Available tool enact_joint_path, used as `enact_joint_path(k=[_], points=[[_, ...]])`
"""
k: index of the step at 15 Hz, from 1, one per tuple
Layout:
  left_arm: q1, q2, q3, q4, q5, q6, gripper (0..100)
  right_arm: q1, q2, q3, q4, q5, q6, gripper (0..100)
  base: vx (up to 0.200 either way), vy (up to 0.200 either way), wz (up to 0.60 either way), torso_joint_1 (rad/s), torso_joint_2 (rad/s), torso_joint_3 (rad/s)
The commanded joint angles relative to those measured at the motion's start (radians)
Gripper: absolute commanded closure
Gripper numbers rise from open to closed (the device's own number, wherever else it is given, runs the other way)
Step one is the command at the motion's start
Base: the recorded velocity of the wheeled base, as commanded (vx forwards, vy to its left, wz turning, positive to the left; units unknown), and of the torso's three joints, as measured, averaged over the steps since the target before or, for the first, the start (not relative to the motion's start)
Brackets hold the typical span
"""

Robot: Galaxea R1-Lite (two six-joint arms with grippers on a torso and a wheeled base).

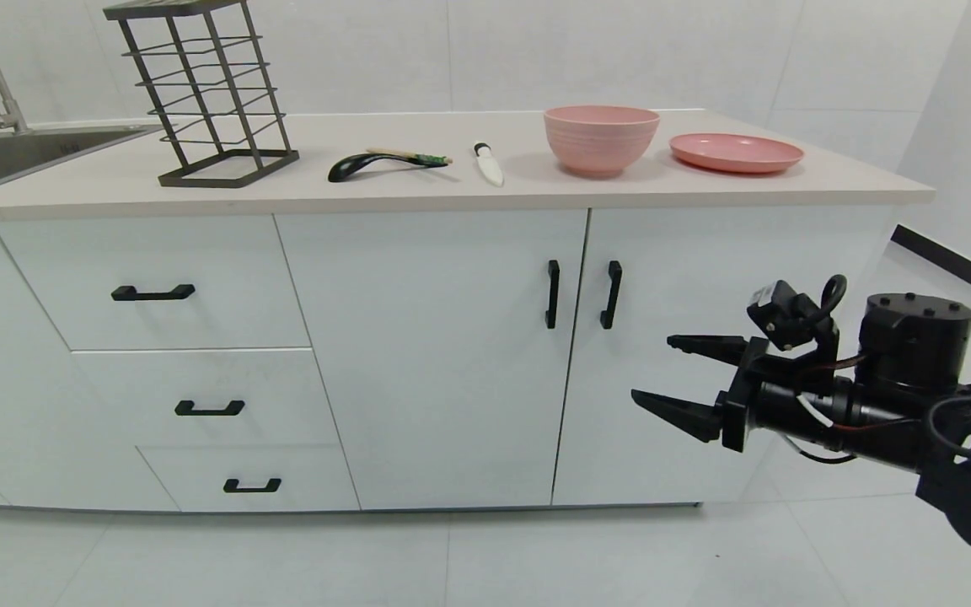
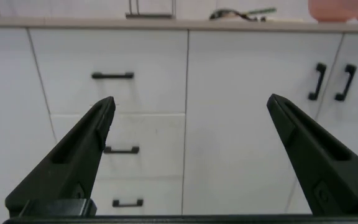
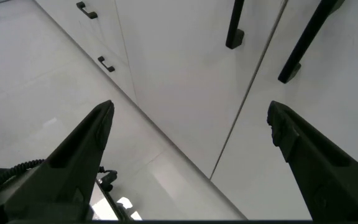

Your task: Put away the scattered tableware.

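Right gripper (image 1: 654, 369) hangs spread and empty; I'd lift it above the counter (image 1: 418, 192) before approaching the bowl (image 1: 601, 139).

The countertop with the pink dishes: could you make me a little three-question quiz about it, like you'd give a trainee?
1. True or false: the pink bowl stands beside the pink plate, not on it.
2. Which lies closest to the wire rack? A. black spoon B. pink bowl C. pink plate
3. Fill in: the right gripper is ____ and holds nothing.
Key: 1 true; 2 A; 3 open.
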Motion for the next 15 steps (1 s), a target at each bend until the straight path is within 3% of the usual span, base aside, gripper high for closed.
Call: enact_joint_path(k=[1,3,5,6,7,10,11,12,13,15], points=[[-0.006,0.063,-0.080,0.109,-0.079,-0.006,0,0.006,-0.002,0.016,-0.009,-0.002,0.000,0,0.000,0.000,0.00,0.000,0.00,0.000],[-0.036,0.183,-0.206,0.181,-0.161,-0.004,0,0.006,-0.037,0.035,-0.015,-0.002,-0.002,0,0.000,0.000,0.00,0.000,0.00,0.000],[-0.082,0.312,-0.272,0.175,-0.180,0.010,0,0.006,-0.068,0.058,-0.015,-0.002,-0.002,0,0.000,0.000,0.00,0.000,0.00,0.000],[-0.139,0.441,-0.333,0.174,-0.198,0.037,0,0.006,-0.095,0.075,-0.021,-0.005,-0.003,0,0.000,0.000,0.00,0.000,0.00,0.000],[-0.153,0.476,-0.347,0.172,-0.200,0.045,0,0.003,-0.103,0.078,-0.028,-0.005,-0.003,0,0.000,0.000,0.00,0.000,0.00,0.000],[-0.221,0.715,-0.428,0.088,-0.217,0.071,0,0.003,-0.160,0.111,-0.041,-0.004,-0.005,0,0.000,0.000,0.00,0.000,0.00,0.000],[-0.245,0.763,-0.433,0.052,-0.238,0.108,0,0.003,-0.163,0.113,-0.052,-0.002,-0.015,0,0.000,0.000,0.00,0.000,0.00,0.000],[-0.267,0.789,-0.433,0.034,-0.264,0.136,0,0.003,-0.166,0.115,-0.054,-0.002,-0.019,0,0.000,0.000,0.00,0.000,0.00,0.000],[-0.306,0.833,-0.433,0.012,-0.338,0.169,0,0.003,-0.177,0.124,-0.054,-0.001,-0.019,0,0.000,0.000,0.00,0.000,0.00,0.000],[-0.337,0.881,-0.439,0.009,-0.431,0.175,0,0.006,-0.177,0.130,-0.057,0.002,-0.019,0,0.000,0.000,0.00,0.000,0.00,0.000]])
